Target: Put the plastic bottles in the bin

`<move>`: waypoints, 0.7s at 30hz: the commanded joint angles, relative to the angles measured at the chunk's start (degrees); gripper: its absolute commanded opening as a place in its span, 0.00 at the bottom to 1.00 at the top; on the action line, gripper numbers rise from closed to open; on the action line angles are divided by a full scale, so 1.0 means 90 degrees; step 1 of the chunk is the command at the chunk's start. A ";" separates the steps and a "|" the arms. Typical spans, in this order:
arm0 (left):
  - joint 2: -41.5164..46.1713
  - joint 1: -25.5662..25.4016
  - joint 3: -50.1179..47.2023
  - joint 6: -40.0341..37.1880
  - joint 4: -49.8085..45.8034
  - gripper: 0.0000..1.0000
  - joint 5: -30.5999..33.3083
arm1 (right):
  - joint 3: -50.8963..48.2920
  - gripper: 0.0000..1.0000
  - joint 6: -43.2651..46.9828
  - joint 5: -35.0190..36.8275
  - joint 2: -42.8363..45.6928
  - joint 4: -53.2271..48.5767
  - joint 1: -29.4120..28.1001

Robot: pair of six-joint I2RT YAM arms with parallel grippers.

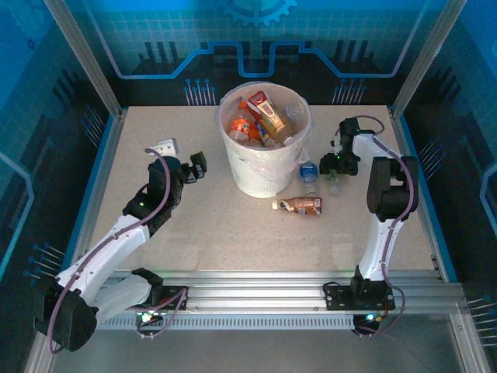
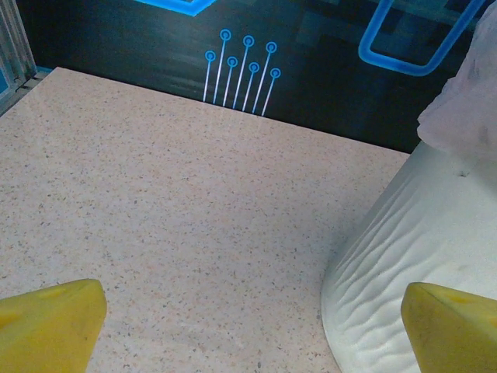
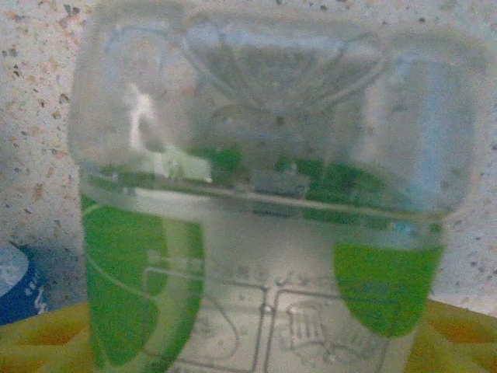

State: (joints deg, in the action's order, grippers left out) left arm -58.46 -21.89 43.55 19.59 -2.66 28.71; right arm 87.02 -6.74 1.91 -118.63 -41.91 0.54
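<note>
A speckled table meets a dark wall with seemingly circuit-like blue lines.

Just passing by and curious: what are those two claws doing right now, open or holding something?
Left gripper: open, holding nothing.
Right gripper: around a green-labelled bottle; whether it grips cannot be told.

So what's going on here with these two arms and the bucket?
Two robot arms are clearing plastic bottles into the white bin, and several already lie inside it. The right gripper is down over a green-labelled bottle on the table, with its fingers on either side; whether it grips yet is unclear. A brown-labelled bottle and a blue-labelled bottle lie nearby. The left gripper hangs open beside the bin, empty.
</note>
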 commanded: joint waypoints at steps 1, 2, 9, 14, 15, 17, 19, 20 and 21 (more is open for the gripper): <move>0.0001 0.0060 0.0100 0.0005 -0.0022 0.99 0.0051 | 0.0063 0.65 -0.0106 0.0179 0.0055 -0.0042 0.0087; 0.0014 0.0059 0.0102 0.0007 -0.0030 0.99 0.0052 | 0.0029 0.63 -0.0125 0.0221 0.0124 -0.0027 0.0086; 0.0021 0.0069 0.0102 -0.0006 -0.0017 0.99 0.0051 | -0.0384 0.49 -0.0329 0.0551 0.1027 0.0037 0.0084; 0.0031 0.0078 0.0095 0.0012 -0.0013 0.99 0.0023 | -0.0591 0.40 -0.0499 0.0693 0.1992 -0.0052 0.0031; 0.0038 0.0081 0.0092 0.0017 -0.0015 0.99 0.0015 | -0.0592 0.39 -0.0520 0.0718 0.2215 -0.0093 -0.0016; 0.0039 0.0079 0.0091 0.0021 -0.0005 0.99 0.0007 | -0.0558 0.38 -0.0521 0.0808 0.2661 -0.0183 -0.0152; 0.0045 0.0079 0.0077 0.0028 0.0008 0.99 -0.0003 | -0.0442 0.38 -0.0494 0.0939 0.3086 -0.0282 -0.0355; 0.0047 0.0079 0.0072 0.0032 0.0018 0.99 0.0002 | -0.0356 0.38 -0.0475 0.1008 0.3275 -0.0336 -0.0460; 0.0050 0.0084 0.0064 0.0030 0.0024 0.99 0.0001 | -0.0244 0.38 -0.0448 0.1068 0.3463 -0.0397 -0.0594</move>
State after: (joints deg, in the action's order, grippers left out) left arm -58.46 -21.85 43.55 19.59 -2.70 28.71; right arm 82.37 -10.37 9.45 -91.74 -43.09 -1.72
